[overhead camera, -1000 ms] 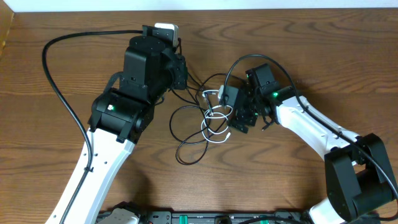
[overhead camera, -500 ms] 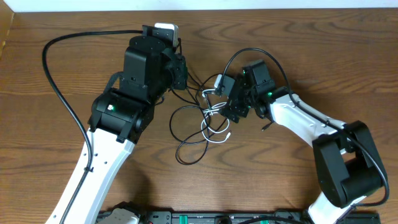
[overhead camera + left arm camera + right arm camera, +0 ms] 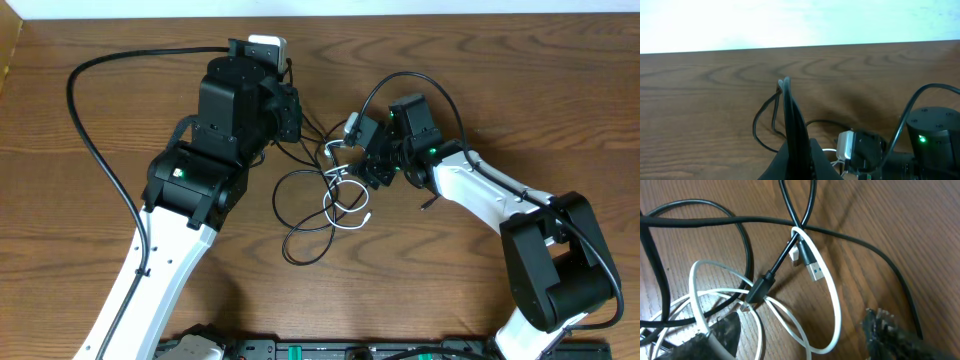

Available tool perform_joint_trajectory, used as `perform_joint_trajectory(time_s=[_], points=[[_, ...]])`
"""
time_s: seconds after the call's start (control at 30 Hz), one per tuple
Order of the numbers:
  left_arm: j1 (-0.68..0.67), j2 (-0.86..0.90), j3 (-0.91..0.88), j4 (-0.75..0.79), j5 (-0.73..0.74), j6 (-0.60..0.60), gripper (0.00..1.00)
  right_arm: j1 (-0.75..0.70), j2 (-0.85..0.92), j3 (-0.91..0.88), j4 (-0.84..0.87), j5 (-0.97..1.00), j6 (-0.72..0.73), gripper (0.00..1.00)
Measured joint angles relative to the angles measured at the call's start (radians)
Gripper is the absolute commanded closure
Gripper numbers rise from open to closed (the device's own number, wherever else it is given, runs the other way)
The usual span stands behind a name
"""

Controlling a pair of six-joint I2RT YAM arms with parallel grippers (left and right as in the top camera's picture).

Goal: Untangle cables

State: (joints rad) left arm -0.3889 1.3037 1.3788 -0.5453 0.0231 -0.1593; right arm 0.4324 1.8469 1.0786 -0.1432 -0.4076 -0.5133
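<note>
Cables [image 3: 335,200] lie knotted on the table [image 3: 480,60] between the two arms; left gripper [image 3: 785,81] has its fingers [image 3: 792,120] pressed together, seemingly nipping a black cable [image 3: 755,127] at the tips; right gripper [image 3: 805,330] is spread apart, low over the white cable [image 3: 836,300], which loops round a black USB plug [image 3: 815,272]; best bet: close on the white loop alone, lift slowly away from the left's anchor, mind the plug doesn't snag.

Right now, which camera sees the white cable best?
The right wrist view: the white cable loops large and close. Overhead shows it tiny among black cables; the left wrist shows barely a sliver.
</note>
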Motion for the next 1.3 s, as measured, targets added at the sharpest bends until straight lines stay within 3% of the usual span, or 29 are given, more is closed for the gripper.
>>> perform_joint_trajectory(time_s=[0.13, 0.2, 0.23, 0.27, 0.3, 0.33, 0.53, 0.9, 1.1, 1.3], points=[[0.000, 0.000, 0.000, 0.003, 0.000, 0.000, 0.93, 0.000, 0.026, 0.000, 0.004, 0.000, 0.047, 0.32], [0.000, 0.000, 0.000, 0.003, 0.000, 0.000, 0.92, 0.000, 0.040, 0.000, 0.003, 0.001, 0.069, 0.45], [0.000, 0.000, 0.000, 0.003, 0.000, 0.000, 0.93, 0.000, 0.045, 0.000, 0.003, 0.002, 0.086, 0.67], [0.000, 0.000, 0.000, 0.003, 0.000, 0.000, 0.93, 0.000, 0.050, 0.000, 0.004, 0.002, 0.105, 0.83], [0.000, 0.000, 0.000, 0.003, 0.000, 0.000, 0.93, 0.000, 0.050, 0.000, 0.004, 0.002, 0.119, 0.96], [0.000, 0.000, 0.000, 0.003, 0.000, 0.000, 0.93, 0.000, 0.050, 0.000, 0.002, 0.001, 0.145, 0.99], [0.000, 0.000, 0.000, 0.015, -0.050, 0.000, 0.93, -0.018, 0.010, 0.000, -0.104, -0.014, 0.270, 0.99], [0.000, 0.000, 0.000, 0.027, -0.153, 0.000, 0.93, -0.093, -0.371, 0.000, -0.360, 0.055, 0.394, 0.99], [0.000, 0.000, 0.000, 0.025, -0.195, 0.000, 0.93, -0.216, -0.554, 0.000, -0.453, 0.242, 0.495, 0.99], [0.000, 0.000, 0.000, 0.012, -0.235, 0.000, 0.92, -0.349, -0.587, 0.000, -0.478, 0.404, 0.544, 0.99]])
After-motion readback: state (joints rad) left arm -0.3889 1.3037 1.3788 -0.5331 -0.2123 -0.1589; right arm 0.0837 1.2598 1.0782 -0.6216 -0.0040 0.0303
